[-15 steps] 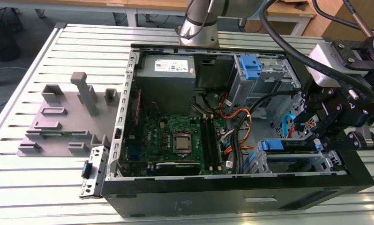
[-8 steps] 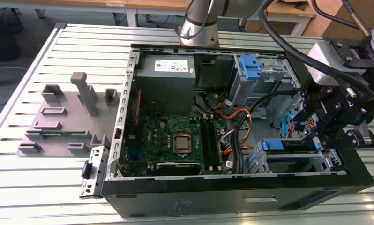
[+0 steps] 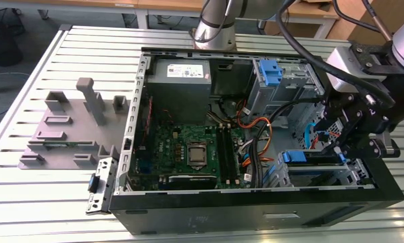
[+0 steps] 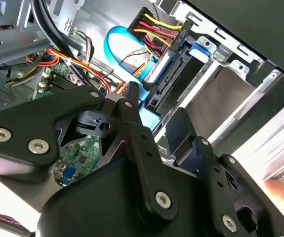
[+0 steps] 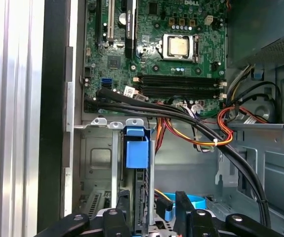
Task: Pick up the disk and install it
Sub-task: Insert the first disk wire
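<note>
The gripper [image 5: 151, 207] has its 2 fingers apart, 1 on each side of the disk [image 5: 137, 150]. The disk sits on edge in the drive bay [image 5: 100, 163], with its long axis running from the fingers toward the motherboard [image 5: 156, 49].

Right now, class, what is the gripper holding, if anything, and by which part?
Nothing looks gripped: the gripper is open, straddling the end of the disk, which sits in its bay.
</note>
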